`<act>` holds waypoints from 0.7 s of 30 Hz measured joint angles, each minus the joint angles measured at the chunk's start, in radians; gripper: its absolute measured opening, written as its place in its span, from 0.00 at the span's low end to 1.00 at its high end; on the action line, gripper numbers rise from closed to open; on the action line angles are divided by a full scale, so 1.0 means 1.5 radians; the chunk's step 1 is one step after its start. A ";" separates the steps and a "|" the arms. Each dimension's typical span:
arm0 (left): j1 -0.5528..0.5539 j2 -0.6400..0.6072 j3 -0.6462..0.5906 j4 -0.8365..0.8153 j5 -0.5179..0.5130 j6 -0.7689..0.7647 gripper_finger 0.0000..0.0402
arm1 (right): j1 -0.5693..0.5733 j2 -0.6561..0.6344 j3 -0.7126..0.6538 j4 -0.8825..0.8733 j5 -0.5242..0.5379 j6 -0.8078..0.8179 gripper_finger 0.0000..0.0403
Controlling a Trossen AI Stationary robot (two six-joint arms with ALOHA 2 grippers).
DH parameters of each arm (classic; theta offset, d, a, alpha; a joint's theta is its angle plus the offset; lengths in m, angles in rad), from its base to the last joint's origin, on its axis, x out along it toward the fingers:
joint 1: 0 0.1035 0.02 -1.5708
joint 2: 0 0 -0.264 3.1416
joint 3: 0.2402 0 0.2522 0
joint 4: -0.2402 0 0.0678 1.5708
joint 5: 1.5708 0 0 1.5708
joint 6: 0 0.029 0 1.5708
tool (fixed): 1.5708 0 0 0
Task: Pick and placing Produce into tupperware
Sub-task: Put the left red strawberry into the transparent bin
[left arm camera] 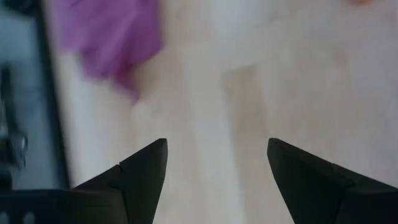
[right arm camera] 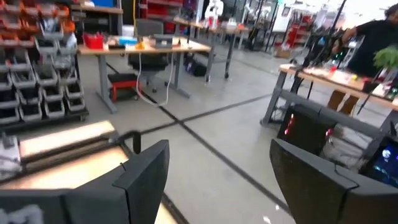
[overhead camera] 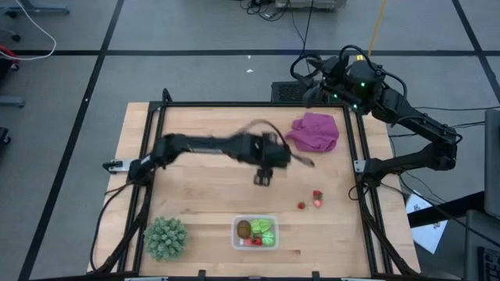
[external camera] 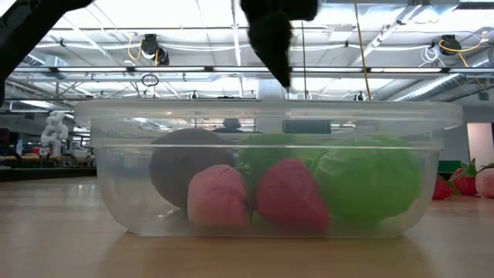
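Note:
The clear tupperware (overhead camera: 255, 232) sits near the table's near edge and fills the low view (external camera: 270, 166). Inside it lie a brown kiwi piece (external camera: 185, 166), light-green pieces (external camera: 363, 177) and two red strawberry pieces (external camera: 289, 197). More red pieces (overhead camera: 317, 197) lie on the bare wood to the right. My left gripper (overhead camera: 262, 178) hangs open over the table's middle, holding nothing; its fingers (left arm camera: 214, 171) frame bare wood. My right gripper (right arm camera: 217, 171) is open, moving beyond the far right corner, facing the room.
A purple cloth (overhead camera: 316, 131) lies near the far right corner. A spiky green plant (overhead camera: 165, 237) stands at the near left, beside the tupperware. Black frame rails (overhead camera: 364, 168) run along the table's sides. Bare wood lies between cloth, plant and tupperware.

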 joint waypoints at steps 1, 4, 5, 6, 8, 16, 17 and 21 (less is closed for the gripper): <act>0.011 -0.022 0.000 -0.026 0.000 -0.015 0.70 | 0.000 0.000 0.000 -0.013 0.000 0.000 0.66; 0.044 -0.076 -0.001 -0.107 0.002 -0.062 0.70 | 0.000 0.000 0.000 -0.062 -0.001 0.001 0.66; 0.053 -0.088 -0.001 -0.136 0.005 -0.081 0.70 | 0.001 0.000 0.000 -0.080 -0.003 0.003 0.66; 0.060 -0.103 -0.001 -0.151 0.008 -0.096 0.70 | 0.002 0.000 0.000 -0.101 -0.008 0.007 0.66; 0.069 -0.132 -0.002 -0.184 0.010 -0.113 0.70 | 0.006 0.000 0.000 -0.137 -0.035 0.022 0.66; 0.078 -0.222 -0.029 -0.206 0.008 -0.118 0.70 | 0.076 0.000 0.000 -0.218 -0.104 0.074 0.66; 0.078 -0.231 -0.039 -0.206 0.008 -0.118 0.70 | 0.089 0.000 0.000 -0.226 -0.105 0.074 0.66; 0.084 -0.275 -0.098 -0.203 0.006 -0.124 0.70 | 0.152 0.007 0.000 -0.247 -0.106 0.096 0.66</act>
